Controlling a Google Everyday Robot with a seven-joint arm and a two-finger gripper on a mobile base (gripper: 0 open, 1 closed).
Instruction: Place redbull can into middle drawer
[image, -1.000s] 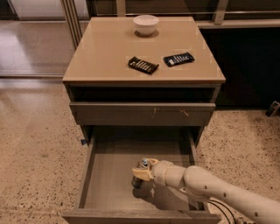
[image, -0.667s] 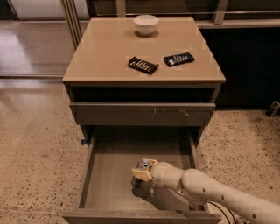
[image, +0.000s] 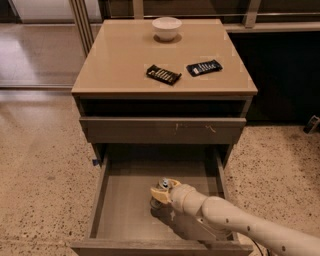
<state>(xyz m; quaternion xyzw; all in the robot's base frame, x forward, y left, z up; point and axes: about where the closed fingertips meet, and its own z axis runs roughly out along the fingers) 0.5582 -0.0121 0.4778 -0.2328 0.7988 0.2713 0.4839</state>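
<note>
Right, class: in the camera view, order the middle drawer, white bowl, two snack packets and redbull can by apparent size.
1. middle drawer
2. white bowl
3. left snack packet and right snack packet, alike
Unranked: redbull can, partly hidden by the gripper inside the middle drawer.

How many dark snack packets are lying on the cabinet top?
2. One packet near the middle, the other packet right of it. The gripper is inside the open middle drawer.
</note>
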